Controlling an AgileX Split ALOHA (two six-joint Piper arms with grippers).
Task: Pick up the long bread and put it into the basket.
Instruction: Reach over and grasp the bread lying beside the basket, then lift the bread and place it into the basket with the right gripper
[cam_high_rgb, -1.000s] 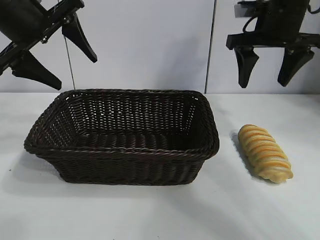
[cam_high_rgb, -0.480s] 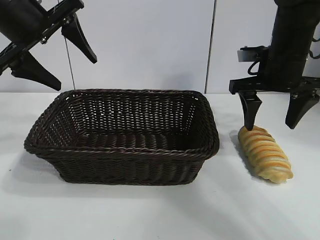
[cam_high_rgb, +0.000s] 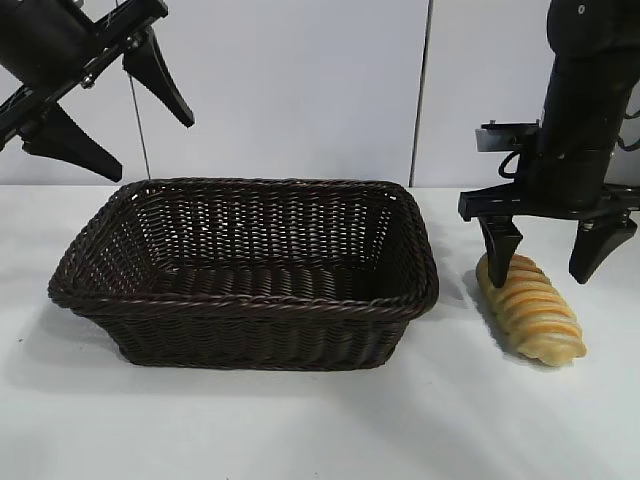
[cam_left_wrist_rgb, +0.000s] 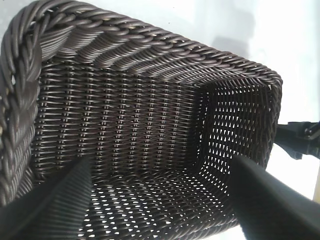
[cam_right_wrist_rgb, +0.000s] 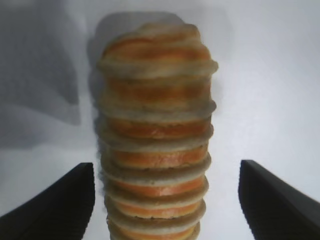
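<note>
The elongated golden-tan ridged bread loaf (cam_high_rgb: 530, 309) lies flat on the white table, at 3 o'clock from the large dark brown rectangular woven wicker basket (cam_high_rgb: 245, 300), near it, not touching. The basket stands upright, holding nothing.

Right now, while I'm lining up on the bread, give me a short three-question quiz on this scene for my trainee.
1. True or false: the ridged golden-tan long bread lies inside the dark brown woven wicker basket.
2. Which end effector is over the long bread? A) left end effector B) right end effector
3. Fill in: in the right wrist view, the right end effector's fingers stand ____, one on each side of the loaf, apart from it.

Key:
1. False; it lies on the white table, to the right of the basket in the exterior view.
2. B; the left one is raised above the basket's left end.
3. open
</note>
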